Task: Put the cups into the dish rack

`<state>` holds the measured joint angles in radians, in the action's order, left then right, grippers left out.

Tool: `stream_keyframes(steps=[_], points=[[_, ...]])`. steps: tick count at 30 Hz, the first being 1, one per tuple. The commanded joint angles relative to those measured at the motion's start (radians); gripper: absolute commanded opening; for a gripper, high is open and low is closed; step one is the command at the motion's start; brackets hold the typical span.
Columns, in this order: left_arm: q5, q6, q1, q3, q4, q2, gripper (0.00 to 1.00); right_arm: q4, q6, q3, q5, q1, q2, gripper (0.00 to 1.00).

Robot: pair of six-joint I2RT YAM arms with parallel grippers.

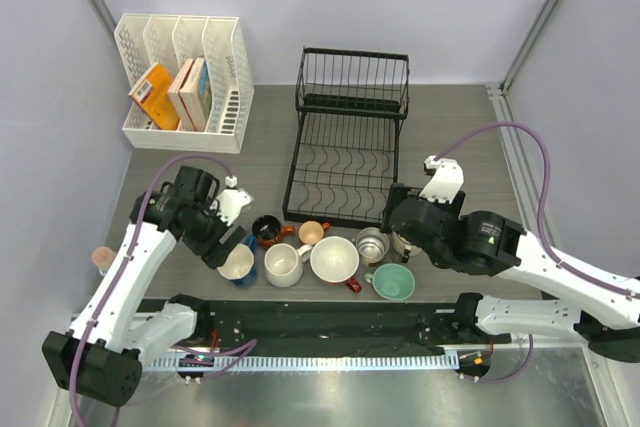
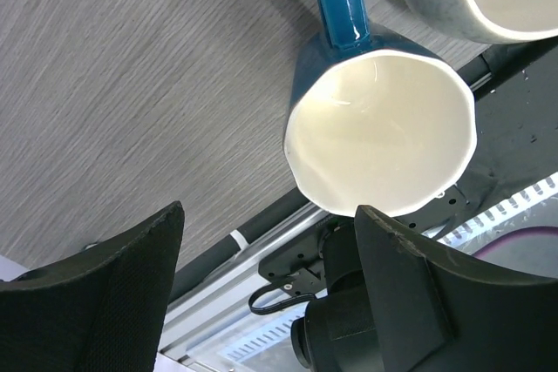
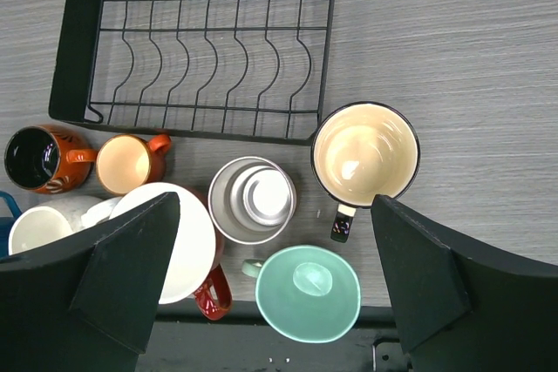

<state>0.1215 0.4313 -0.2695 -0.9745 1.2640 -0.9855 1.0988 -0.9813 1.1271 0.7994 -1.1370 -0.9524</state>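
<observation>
The black wire dish rack (image 1: pixel 345 142) stands at the back middle with nothing in it. The cups cluster near the front edge: a blue mug (image 1: pixel 237 265) with a cream inside, a white one (image 1: pixel 283 265), a red one with a white inside (image 1: pixel 335 259), a steel one (image 1: pixel 372 245), a teal one (image 1: pixel 393 281), a black-inside one (image 1: pixel 267 230) and a peach one (image 1: pixel 312 233). My left gripper (image 2: pixel 268 211) is open just short of the blue mug (image 2: pixel 381 132), its right fingertip at the rim. My right gripper (image 3: pixel 275 202) hangs open above a cream mug, with the steel cup (image 3: pixel 253 199) beside it.
A white slotted file organizer (image 1: pixel 185 82) holding boxes stands at the back left. One more small peach cup (image 1: pixel 102 259) sits alone at the table's left edge. A black strip and metal rail (image 1: pixel 330 322) run along the near edge, right in front of the cups.
</observation>
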Motion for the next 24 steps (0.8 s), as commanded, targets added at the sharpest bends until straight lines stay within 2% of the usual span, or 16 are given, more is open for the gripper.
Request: stream_keyframes(steps=[1, 13, 22, 24], points=[[0.007, 0.027, -0.01, 0.017, -0.031, 0.015, 0.8, -0.02, -0.023, 0.01, 0.031, -0.004, -0.017, 0.96], [0.035, 0.003, -0.06, 0.014, -0.121, -0.11, 0.77, -0.033, -0.025, 0.008, 0.026, -0.004, -0.013, 0.96], [0.033, 0.03, -0.06, 0.066, -0.201, -0.163, 0.61, -0.025, -0.034, -0.007, 0.035, -0.004, 0.006, 0.95], [0.033, 0.037, -0.059, 0.083, -0.218, -0.174, 0.51, -0.025, -0.034, -0.012, 0.037, -0.004, 0.009, 0.94]])
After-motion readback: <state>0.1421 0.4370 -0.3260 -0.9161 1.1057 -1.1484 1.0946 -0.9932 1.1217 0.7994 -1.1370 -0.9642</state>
